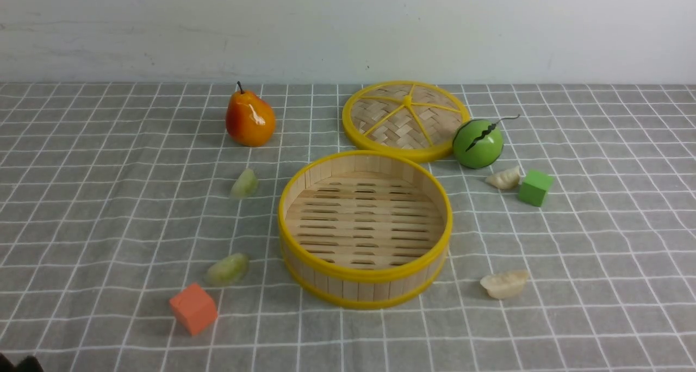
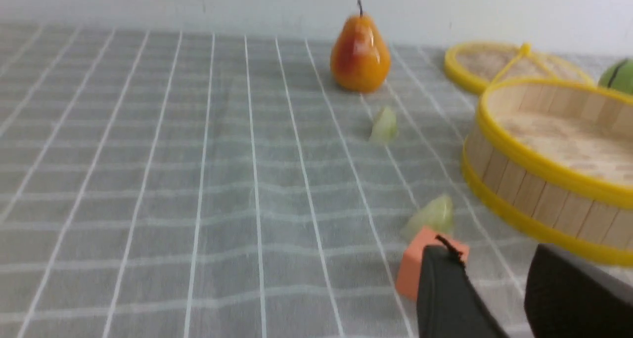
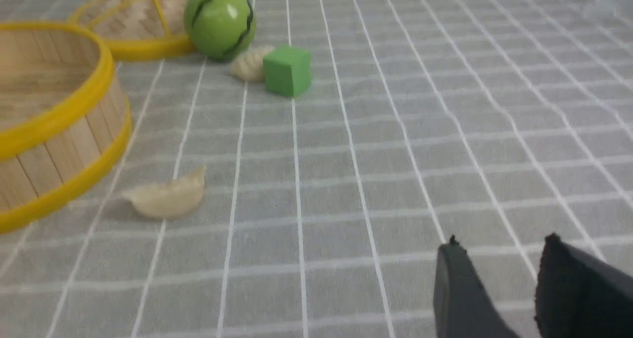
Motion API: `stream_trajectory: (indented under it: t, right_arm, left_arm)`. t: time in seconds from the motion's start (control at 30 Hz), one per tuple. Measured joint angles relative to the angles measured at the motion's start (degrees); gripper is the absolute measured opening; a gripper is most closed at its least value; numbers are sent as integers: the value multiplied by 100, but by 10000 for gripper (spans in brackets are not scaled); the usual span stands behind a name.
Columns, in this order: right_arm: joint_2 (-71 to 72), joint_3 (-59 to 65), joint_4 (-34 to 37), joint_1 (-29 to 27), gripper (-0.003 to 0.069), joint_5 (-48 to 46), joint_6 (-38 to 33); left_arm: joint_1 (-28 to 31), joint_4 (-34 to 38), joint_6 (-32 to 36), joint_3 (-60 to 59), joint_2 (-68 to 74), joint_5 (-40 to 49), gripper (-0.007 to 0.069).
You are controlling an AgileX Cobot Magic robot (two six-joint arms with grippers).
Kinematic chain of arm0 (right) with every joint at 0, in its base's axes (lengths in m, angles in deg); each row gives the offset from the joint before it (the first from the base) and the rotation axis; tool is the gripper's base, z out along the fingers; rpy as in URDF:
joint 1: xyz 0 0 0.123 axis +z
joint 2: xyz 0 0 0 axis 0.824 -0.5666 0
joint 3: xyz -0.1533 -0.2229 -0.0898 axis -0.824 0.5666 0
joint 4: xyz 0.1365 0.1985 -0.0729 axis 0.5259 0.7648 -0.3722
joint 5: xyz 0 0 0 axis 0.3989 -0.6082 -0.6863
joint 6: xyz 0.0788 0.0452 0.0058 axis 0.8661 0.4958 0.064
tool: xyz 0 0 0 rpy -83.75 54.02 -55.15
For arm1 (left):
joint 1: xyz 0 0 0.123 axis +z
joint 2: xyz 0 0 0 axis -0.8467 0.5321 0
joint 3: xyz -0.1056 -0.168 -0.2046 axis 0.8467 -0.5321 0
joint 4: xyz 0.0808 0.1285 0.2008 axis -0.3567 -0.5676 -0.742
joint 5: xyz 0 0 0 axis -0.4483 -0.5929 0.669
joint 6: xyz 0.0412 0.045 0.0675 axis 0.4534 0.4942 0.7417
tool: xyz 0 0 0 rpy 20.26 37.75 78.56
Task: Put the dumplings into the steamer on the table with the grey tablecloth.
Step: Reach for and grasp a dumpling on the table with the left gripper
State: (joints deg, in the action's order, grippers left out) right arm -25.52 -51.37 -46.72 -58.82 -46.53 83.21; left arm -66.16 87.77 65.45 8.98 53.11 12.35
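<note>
Slatted wooden steamer (image 1: pixel 363 288), glossy pear (image 1: pixel 250 121)

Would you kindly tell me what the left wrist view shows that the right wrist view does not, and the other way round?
Only the left wrist view: the pear, the far green dumpling, the near green dumpling, the orange cube and the left gripper.
Only the right wrist view: the near white dumpling, the far white dumpling, the green cube and the right gripper.
Both: the steamer, the lid, the green ball, a mere sliver in the left wrist view, and the grey tablecloth.
</note>
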Motion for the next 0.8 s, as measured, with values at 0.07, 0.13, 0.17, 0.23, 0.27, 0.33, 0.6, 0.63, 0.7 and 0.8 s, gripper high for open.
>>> stream_trajectory:
  t: [0.07, 0.13, 0.17, 0.23, 0.27, 0.33, 0.6, 0.63, 0.7, 0.8]
  right_arm:
    - [0, 0, 0, 0, 240, 803, 0]
    - [0, 0, 0, 0, 240, 1397, 52]
    - [0, 0, 0, 0, 240, 1826, 142]
    - [0, 0, -2, 0, 240, 2513, 445]
    - [0, 0, -2, 0, 240, 2783, 626]
    - [0, 0, -13, 0, 240, 3434, 1247]
    - [0, -25, -305, 0, 231, 4140, 3983]
    - [0, -34, -338, 0, 229, 4140, 4018]
    - [0, -236, -847, 0, 191, 3685, 4215]
    - [-34, -1080, -2301, 0, 31, 2583, 4358]
  left_arm:
    - [0, -6, 0, 0, 0, -622, 237]
    - [0, -7, 0, 0, 0, -1116, 237]
    - [0, -19, 6, 0, 0, -1477, 237]
    - [0, -18, 6, 0, 0, -2051, 237]
    - [0, -18, 1, 0, 0, -2271, 237]
    - [0, -18, -161, 0, 0, -2777, 237]
    - [0, -145, -2381, 5, 0, -3198, 237]
    - [0, -180, -2475, 5, 0, -3190, 236]
    - [0, -531, -3222, 171, 0, -2953, 216]
    - [0, -1257, -4099, 999, 217, -1964, 77]
